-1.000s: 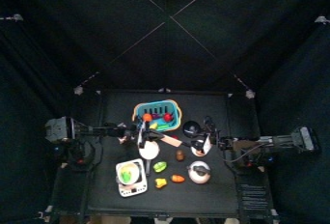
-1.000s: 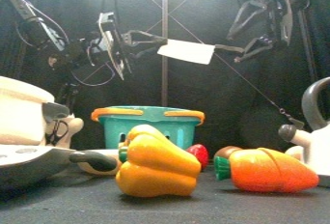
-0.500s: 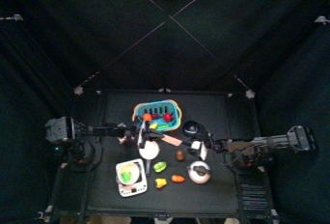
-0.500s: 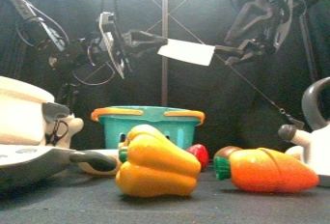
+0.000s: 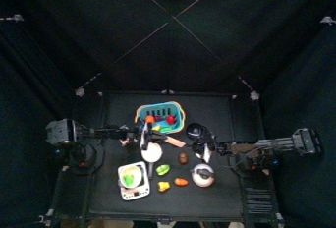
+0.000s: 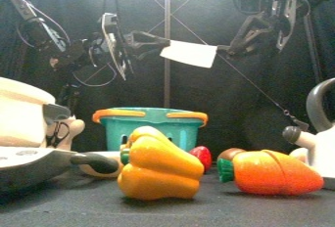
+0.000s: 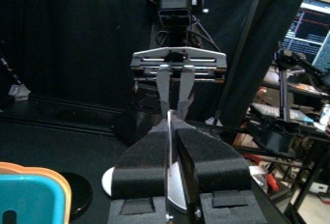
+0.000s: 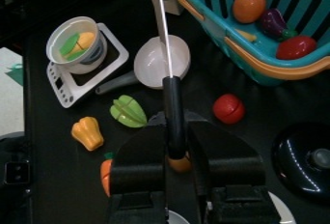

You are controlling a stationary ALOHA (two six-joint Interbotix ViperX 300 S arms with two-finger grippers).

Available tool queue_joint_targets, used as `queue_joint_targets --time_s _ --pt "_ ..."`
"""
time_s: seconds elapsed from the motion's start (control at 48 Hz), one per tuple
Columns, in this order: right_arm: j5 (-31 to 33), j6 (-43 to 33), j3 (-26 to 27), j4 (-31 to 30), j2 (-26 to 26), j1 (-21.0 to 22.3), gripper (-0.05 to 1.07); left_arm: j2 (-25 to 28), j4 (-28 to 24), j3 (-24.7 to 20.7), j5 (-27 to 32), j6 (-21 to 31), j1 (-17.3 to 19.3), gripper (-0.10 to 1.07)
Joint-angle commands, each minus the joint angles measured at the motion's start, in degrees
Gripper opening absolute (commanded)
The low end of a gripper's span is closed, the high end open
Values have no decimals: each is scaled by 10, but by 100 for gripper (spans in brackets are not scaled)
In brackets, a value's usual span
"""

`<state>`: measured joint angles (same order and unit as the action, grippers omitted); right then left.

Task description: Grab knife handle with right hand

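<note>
A knife hangs in the air above the table, its white blade [image 6: 193, 54] between the two arms. My left gripper [image 6: 128, 43] is shut on the blade, whose thin edge [image 7: 173, 155] runs between its jaws. My right gripper [image 6: 238, 45] is at the knife's other end. In the right wrist view the black handle [image 8: 171, 112] lies between its jaws [image 8: 173, 136], which are closed on it, and the blade [image 8: 160, 15] points away. The left wrist view shows the right gripper [image 7: 180, 69] facing it with its fingers close together.
Below the knife are a teal basket [image 8: 245, 69] of toy food, a white pan [image 8: 161, 59], a red tomato [image 8: 229, 107], a green pepper [image 8: 127, 110], a yellow pepper [image 6: 160, 167], a carrot [image 6: 268, 172] and a white kettle [image 6: 320, 123].
My right gripper has moved a little left and down onto the knife's handle end. The blade has tilted slightly. The left arm has not moved.
</note>
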<state>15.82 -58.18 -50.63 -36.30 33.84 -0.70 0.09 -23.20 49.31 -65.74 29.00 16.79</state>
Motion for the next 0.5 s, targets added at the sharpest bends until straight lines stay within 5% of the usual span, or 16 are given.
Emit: queue_joint_targets --time_s 0.0,0.208,0.479 --pt "-3 -1 0 3 2 0 35 -11 -6 -4 -3 2 -1 51" --pt "26 1 -5 10 1 -11 34 -19 -23 0 25 2 1 85" --pt "115 11 31 45 2 -54 34 -59 -52 -14 214 -4 -2 85"
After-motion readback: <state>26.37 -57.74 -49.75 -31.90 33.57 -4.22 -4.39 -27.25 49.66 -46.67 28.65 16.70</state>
